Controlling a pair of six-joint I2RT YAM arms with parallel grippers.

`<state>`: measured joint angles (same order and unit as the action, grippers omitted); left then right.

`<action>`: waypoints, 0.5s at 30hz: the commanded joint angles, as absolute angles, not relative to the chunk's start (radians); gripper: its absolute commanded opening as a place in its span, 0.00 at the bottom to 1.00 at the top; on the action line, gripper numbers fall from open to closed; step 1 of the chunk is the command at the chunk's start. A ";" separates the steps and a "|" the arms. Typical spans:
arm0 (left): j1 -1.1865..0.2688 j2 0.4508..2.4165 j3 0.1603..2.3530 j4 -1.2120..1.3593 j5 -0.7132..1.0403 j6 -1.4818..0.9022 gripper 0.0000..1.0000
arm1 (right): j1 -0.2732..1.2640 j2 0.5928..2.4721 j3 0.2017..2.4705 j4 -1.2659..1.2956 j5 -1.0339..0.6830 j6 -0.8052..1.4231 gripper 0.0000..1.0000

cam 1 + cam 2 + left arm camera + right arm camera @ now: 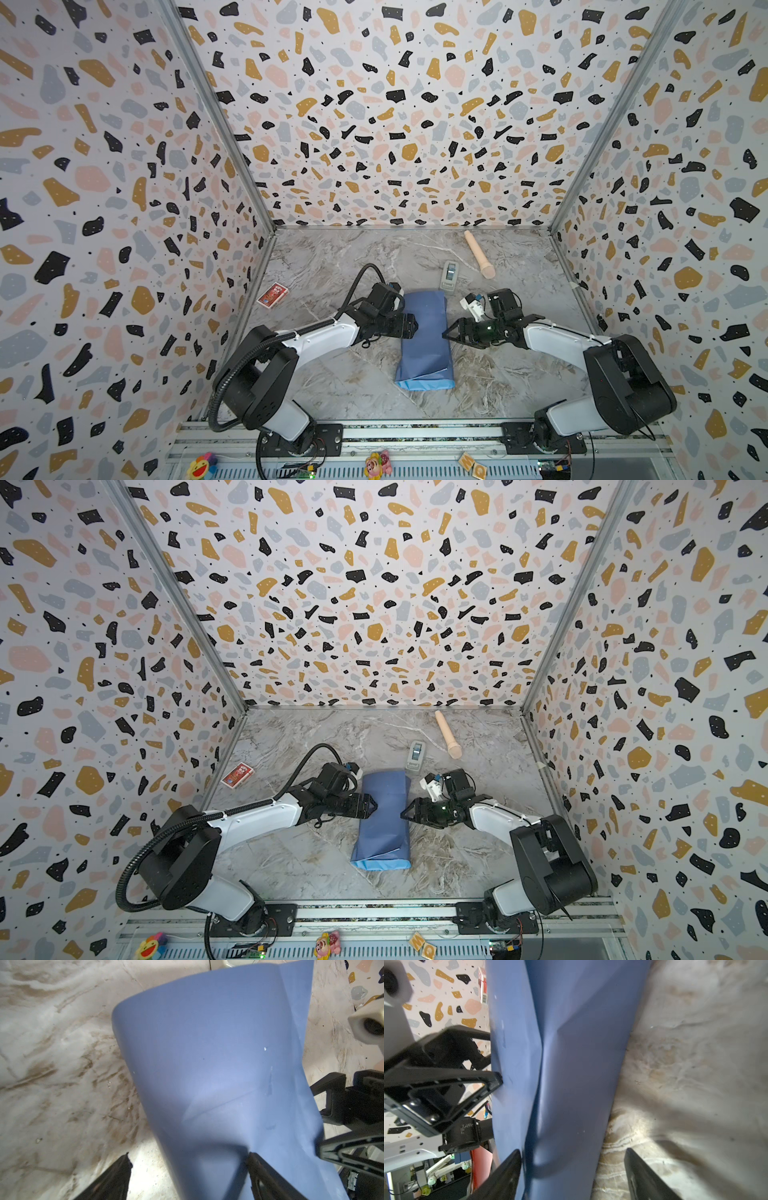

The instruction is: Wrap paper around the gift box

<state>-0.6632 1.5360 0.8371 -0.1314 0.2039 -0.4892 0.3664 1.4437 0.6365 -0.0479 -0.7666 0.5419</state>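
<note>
Paper (424,340), a loose sleeve in the middle of the desk (332,374) with the box hidden, could spring open or skid, since left gripper (412,327) and right gripper (449,332) flank it, jaws apart, gripping nothing.

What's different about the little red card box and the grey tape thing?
The card pack is red, the tape dispenser grey. The card pack lies flat by the left wall; the tape dispenser stands just behind the blue paper. Both sit on the marble table.
</note>
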 commanded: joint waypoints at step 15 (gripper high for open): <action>-0.665 1.603 0.826 -0.247 0.194 -0.446 0.86 | 0.362 1.665 0.847 -0.020 -0.643 0.559 0.91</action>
